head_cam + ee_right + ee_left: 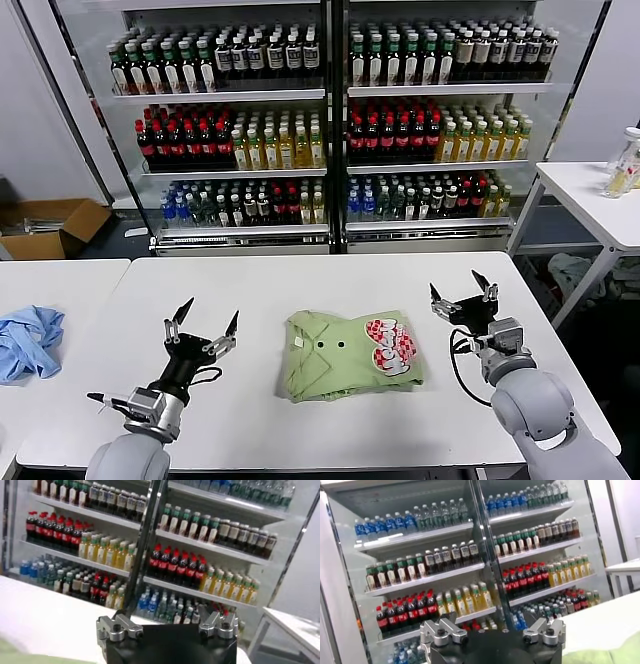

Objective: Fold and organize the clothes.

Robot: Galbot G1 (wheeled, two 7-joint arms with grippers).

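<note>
The light green shirt (345, 354) lies folded into a compact rectangle at the middle of the white table (300, 280), its dark buttons and red-and-white checkered patch (390, 345) facing up. My left gripper (206, 318) hovers open to the shirt's left, fingers pointing up and away. To the shirt's right my right gripper (462, 288) is also open and empty, raised clear of the fabric. Both wrist views look toward the drink shelves; a sliver of green cloth (615, 652) shows in the left wrist view.
A crumpled light blue garment (25, 340) lies on the adjoining table at far left. Glass-door coolers full of bottles (330, 120) stand behind the table. Another white table (590, 195) stands at the right, and a cardboard box (50, 225) sits on the floor at left.
</note>
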